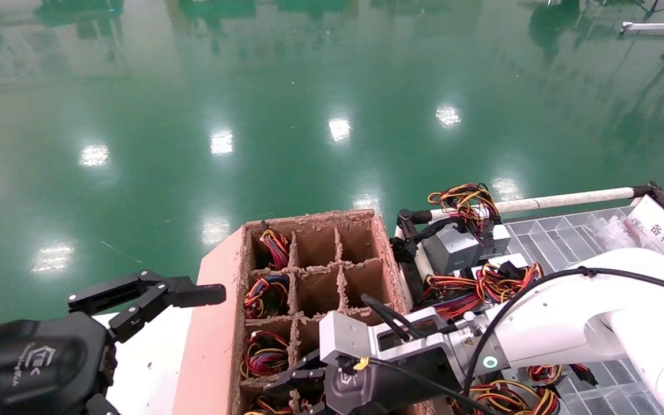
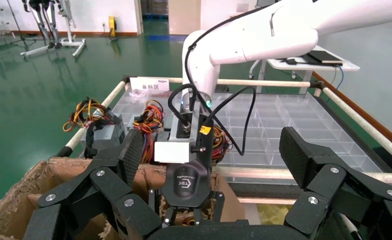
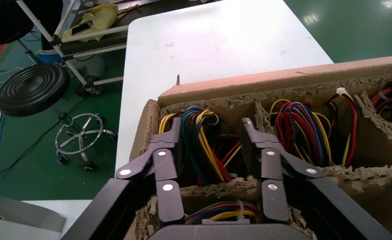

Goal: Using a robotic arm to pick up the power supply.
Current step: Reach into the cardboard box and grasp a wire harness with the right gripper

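Note:
A brown cardboard box (image 1: 217, 323) with a grid of cells holds power supplies, of which mostly the coloured cable bundles show. The robotic arm, my white right arm (image 1: 568, 323), reaches over the box's near corner. Its right gripper (image 3: 209, 127) is open, one finger on each side of the cable bundle of a power supply (image 3: 198, 145) in the corner cell; that unit's body is hidden below the wires. The neighbouring cell holds another bundle (image 3: 303, 130). My left gripper (image 1: 176, 294) hangs open and empty left of the box, facing the right gripper (image 2: 191, 212).
Right of the box stands a clear divided tray (image 1: 545, 236) in a white tube frame, with grey power supplies (image 1: 453, 248) and loose wire bundles (image 1: 482, 285). The box rests on a white table (image 3: 208, 45). A black stool (image 3: 31, 90) stands on the green floor.

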Motion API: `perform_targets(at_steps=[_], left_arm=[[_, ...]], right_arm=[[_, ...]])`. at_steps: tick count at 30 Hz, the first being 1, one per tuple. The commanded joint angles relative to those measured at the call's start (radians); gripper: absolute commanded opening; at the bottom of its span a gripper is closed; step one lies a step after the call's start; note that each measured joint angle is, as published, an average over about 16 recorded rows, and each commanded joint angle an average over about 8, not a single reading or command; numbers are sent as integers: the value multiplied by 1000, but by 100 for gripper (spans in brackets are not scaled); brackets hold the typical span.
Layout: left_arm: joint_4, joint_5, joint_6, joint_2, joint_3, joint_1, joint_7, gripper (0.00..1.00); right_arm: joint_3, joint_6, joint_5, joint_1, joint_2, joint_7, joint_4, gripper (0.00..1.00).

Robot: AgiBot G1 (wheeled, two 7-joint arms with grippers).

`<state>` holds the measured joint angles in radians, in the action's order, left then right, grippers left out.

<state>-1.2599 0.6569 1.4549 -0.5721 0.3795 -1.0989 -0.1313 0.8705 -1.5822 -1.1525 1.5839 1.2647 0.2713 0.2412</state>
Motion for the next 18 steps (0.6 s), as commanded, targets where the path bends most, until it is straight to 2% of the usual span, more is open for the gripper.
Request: perform_targets(at_steps=[1, 18], left_arm=[[0, 0, 0, 0, 0, 0, 0, 100], [0, 0, 0, 0, 0, 0, 0, 100]], right_arm=[[6, 0, 3, 3, 3, 5, -12, 0], [26, -10, 85, -14, -28, 20, -19, 0]])
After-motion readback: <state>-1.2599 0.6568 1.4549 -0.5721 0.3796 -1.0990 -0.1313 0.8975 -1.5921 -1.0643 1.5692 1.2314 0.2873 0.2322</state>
